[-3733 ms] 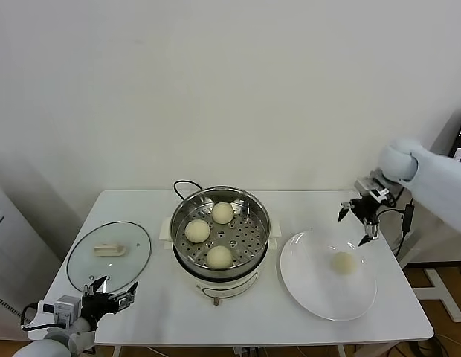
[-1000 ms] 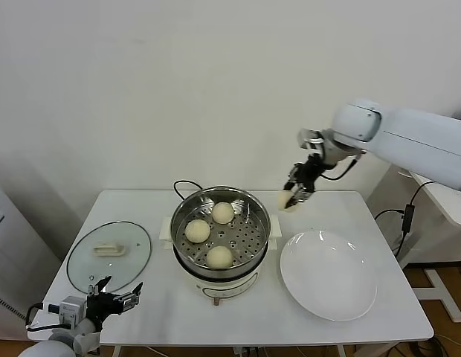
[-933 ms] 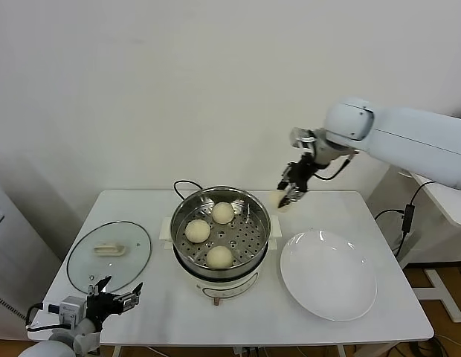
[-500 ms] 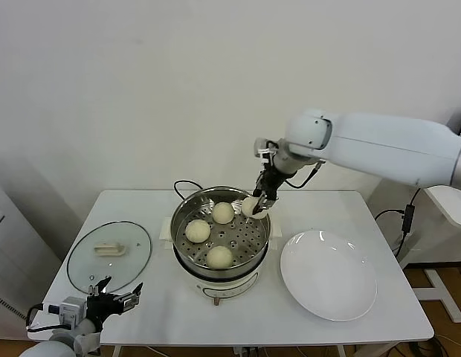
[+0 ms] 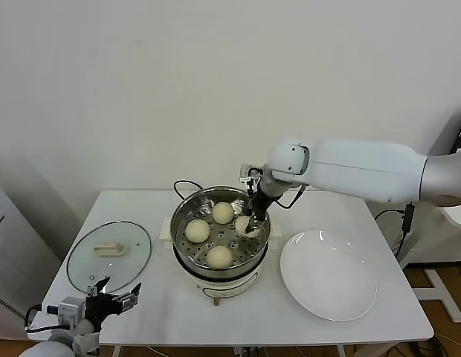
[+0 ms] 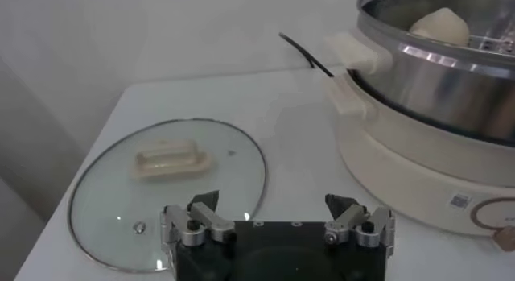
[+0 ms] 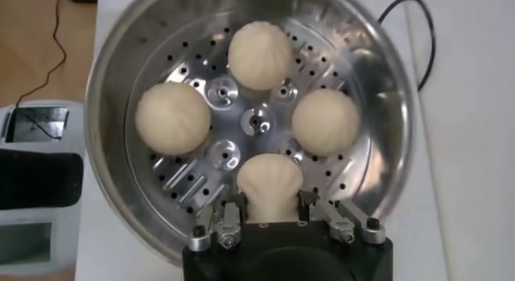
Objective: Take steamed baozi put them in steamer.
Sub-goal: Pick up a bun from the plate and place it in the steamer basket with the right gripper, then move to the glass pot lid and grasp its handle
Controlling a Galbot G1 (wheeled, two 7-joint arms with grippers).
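The steamer (image 5: 180, 216) stands mid-table, a shiny steel pot on a white base. Three cream-white baozi lie on its perforated floor: one at the back (image 5: 222, 212), one on the left (image 5: 197, 230) and one at the front (image 5: 218, 256). My right gripper (image 5: 250, 222) reaches down inside the pot's right side, shut on another baozi (image 7: 269, 180), which sits low over the floor. The right wrist view shows the other three baozi (image 7: 259, 55) (image 7: 172, 117) (image 7: 325, 121) around the steamer's (image 7: 121, 61) centre. My left gripper (image 5: 111, 291) is parked open off the table's front left corner.
An empty white plate (image 5: 327, 275) lies to the right of the steamer. The glass lid (image 5: 109, 256) with a cream handle lies flat on the left, just ahead of the left gripper (image 6: 273, 204). A black cord (image 5: 184, 184) runs behind the pot.
My right gripper has carried the baozi leftward from the plate and lowered it inside the pot. The left arm has stayed put.
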